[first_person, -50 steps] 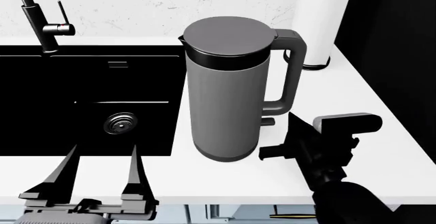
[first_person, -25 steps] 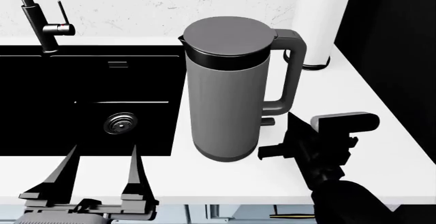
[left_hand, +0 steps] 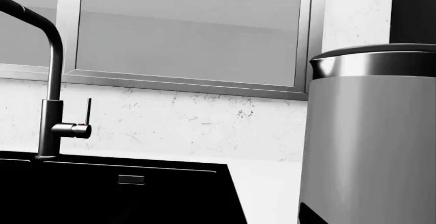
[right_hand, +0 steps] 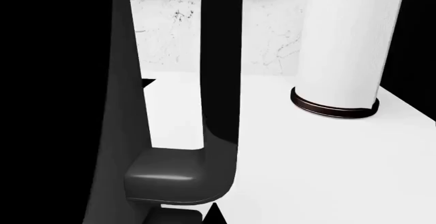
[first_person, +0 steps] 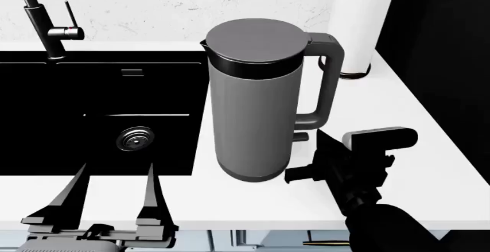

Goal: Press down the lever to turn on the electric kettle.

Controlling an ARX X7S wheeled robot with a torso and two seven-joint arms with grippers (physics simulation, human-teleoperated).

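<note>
No readable text, label, brand or number shows on anything.

Grey electric kettle (left_hand: 371, 142) beside black sink (left_hand: 116, 193), tap (left_hand: 49, 112), window (left_hand: 187, 30) behind

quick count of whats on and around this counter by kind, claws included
electric kettle: 1
white cylinder roll: 1
tap: 1
sink: 1
claws: 2, left claw, right claw
total: 6
</note>
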